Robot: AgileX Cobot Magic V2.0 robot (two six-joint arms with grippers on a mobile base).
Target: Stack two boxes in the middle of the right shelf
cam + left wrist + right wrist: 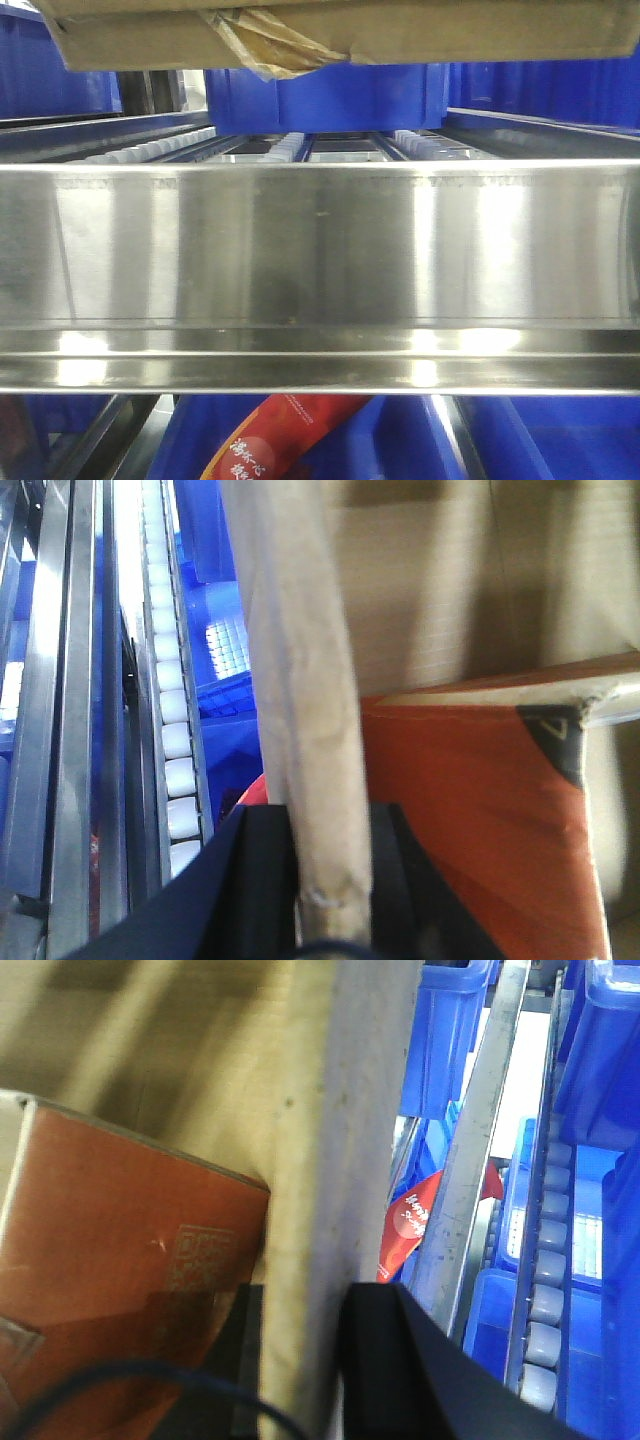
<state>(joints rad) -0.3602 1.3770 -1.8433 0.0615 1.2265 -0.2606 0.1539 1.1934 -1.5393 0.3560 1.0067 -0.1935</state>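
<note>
A brown cardboard box [400, 35] with torn yellowish tape [265, 45] hangs at the top of the front view, above the steel shelf [320, 250]. Both grippers hold it by opposite side walls. In the left wrist view, my left gripper [330, 880] is shut on the pale cardboard wall [300, 680], one black finger on each side. My right gripper [305, 1360] clamps the other wall [330, 1110] the same way. An orange-red box [470, 810] lies inside against the cardboard, also seen in the right wrist view [120, 1240].
The shelf's wide shiny front rail fills the middle of the front view, with white roller tracks [150, 150] behind it. Blue bins [340, 95] stand at the back and alongside [440, 1030]. A red packet [290, 435] lies on the level below.
</note>
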